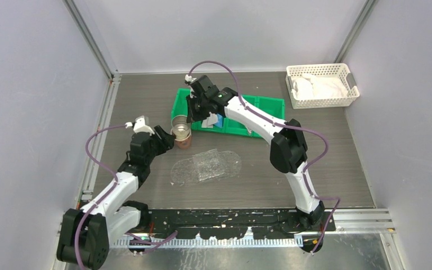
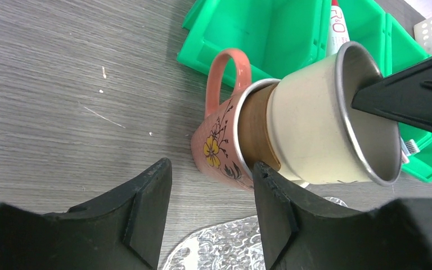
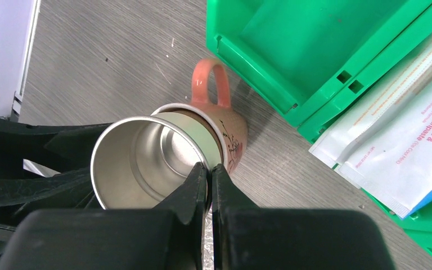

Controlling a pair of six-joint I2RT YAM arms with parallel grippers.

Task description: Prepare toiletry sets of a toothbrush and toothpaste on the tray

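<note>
My right pincer (image 3: 208, 169) is pinched shut on the thin rim of the cup (image 3: 140, 163), stiff, slick, probably wedged; my left pincer (image 2: 211, 169), half open, should brace the heavier mug (image 2: 216, 149).

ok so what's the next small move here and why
Probably ease the left gripper forward and close it on the pink mug. The right gripper is shut on the rim of the metal cup, which sits nested in that mug. The left jaws stand open, just short of the mug. Bracing the mug should let the right arm pull the cup free.
</note>
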